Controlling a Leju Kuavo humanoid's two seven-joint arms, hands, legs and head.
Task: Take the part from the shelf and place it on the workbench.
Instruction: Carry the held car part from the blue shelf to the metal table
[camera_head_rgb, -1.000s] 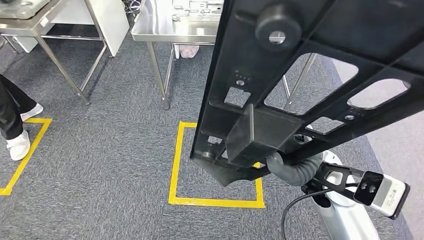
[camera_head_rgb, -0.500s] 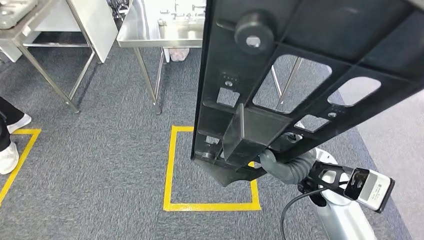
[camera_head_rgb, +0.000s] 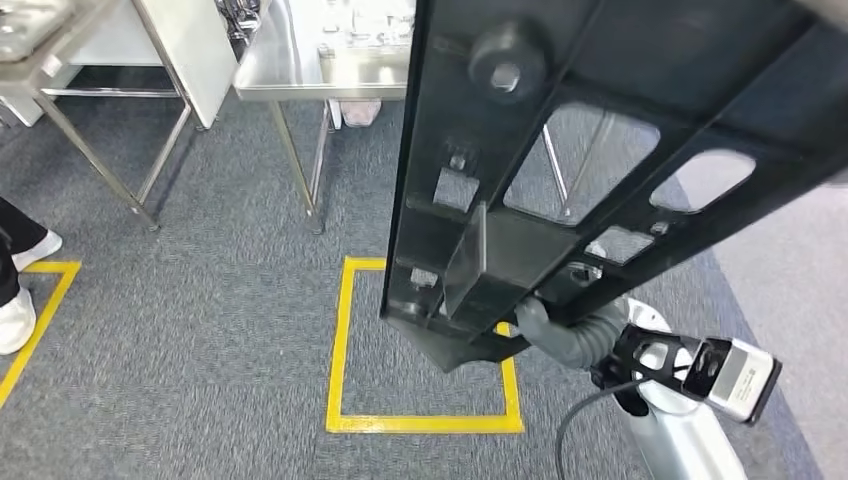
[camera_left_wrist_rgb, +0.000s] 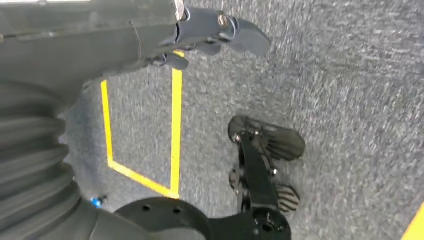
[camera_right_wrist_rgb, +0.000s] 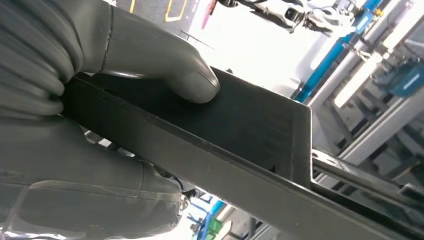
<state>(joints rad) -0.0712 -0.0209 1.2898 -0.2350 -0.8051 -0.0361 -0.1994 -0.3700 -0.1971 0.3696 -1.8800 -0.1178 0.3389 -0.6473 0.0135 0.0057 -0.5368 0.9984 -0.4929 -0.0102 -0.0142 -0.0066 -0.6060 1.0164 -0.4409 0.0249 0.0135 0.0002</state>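
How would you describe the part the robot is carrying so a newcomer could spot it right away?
Start at the yellow tape square on the grey carpet; rising in front of it is the black part, gripped by the right hand. It is a long flat frame with window-like cutouts and a round knob, unlike the shiny steel tables behind.

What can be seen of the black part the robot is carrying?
The part is a large, flat black frame, plastic by its look, with ribs, cut-out openings, small holes, a round knob near its upper end and a box-like block near its lower end. It is held off the floor, steeply on end, above the grey carpet and the yellow tape square. The right hand grips its edge, the thumb pressed on one face. Its upper end runs out of frame.
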